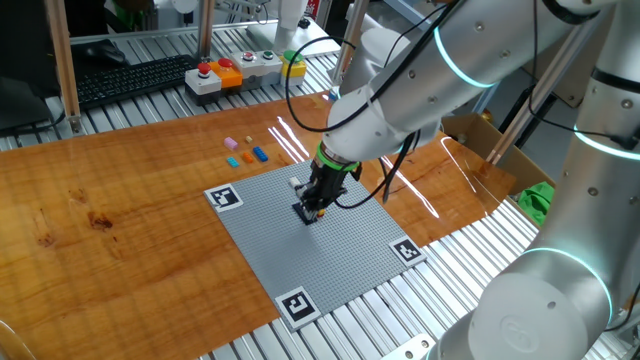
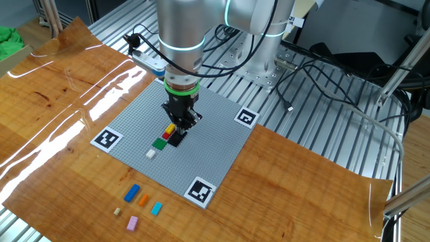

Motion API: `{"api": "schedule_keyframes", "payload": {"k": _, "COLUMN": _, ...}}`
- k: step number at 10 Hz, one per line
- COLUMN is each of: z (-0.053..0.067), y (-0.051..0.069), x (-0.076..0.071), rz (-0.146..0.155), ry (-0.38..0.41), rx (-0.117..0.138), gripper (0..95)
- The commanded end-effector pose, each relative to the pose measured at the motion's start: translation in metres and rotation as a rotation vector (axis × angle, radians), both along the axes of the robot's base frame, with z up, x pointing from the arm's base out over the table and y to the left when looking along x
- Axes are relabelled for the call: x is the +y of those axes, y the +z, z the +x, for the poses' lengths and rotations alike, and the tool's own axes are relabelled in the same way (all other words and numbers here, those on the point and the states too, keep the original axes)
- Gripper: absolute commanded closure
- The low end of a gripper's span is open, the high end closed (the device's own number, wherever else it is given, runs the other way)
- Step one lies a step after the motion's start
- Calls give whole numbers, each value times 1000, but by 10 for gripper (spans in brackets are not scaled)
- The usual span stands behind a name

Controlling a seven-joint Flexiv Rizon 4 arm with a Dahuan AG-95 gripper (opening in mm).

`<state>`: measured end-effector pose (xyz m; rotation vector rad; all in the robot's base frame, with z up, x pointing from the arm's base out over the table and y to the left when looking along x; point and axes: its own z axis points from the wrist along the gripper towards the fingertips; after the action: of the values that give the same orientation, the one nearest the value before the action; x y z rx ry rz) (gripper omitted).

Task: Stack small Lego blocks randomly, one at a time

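Observation:
My gripper (image 2: 179,129) points straight down at the middle of the grey baseplate (image 2: 215,144), its jaws shut. The fingertips touch a tight cluster of small Lego blocks: yellow (image 2: 169,127), red (image 2: 166,134), green (image 2: 159,142) and black (image 2: 177,138). No block shows clearly between the fingers. A white block (image 2: 150,153) sits alone on the plate just beyond the cluster. In the one fixed view the gripper (image 1: 310,210) hides most of the cluster, and the white block (image 1: 297,183) shows beside it. Loose blocks lie on the wood: blue (image 2: 132,193), orange (image 2: 143,199), light blue (image 2: 156,208), pink (image 2: 132,222).
Black-and-white square markers (image 2: 107,139) sit at the baseplate's corners. A box of red, green and yellow push buttons (image 1: 235,70) and a keyboard (image 1: 130,78) stand at the table's back. Cables (image 2: 316,74) trail over the metal slats near the arm's base.

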<state>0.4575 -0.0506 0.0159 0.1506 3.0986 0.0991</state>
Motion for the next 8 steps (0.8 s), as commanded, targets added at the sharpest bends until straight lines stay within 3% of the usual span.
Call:
{"api": "schedule_keyframes", "payload": {"k": 1, "z": 2, "y": -1, "x": -1, "rz": 1, "ry": -1, "rx": -7, "gripper": 950}}
{"api": "schedule_keyframes", "payload": {"k": 7, "z": 12, "y": -1, "x": 0, "rz": 2, "ry": 0, "rx": -4, "gripper": 950}}
{"api": "schedule_keyframes", "payload": {"k": 8, "z": 15, "y": -10, "x": -2, "rz": 9, "ry": 6, "rx": -5, "gripper": 950}}
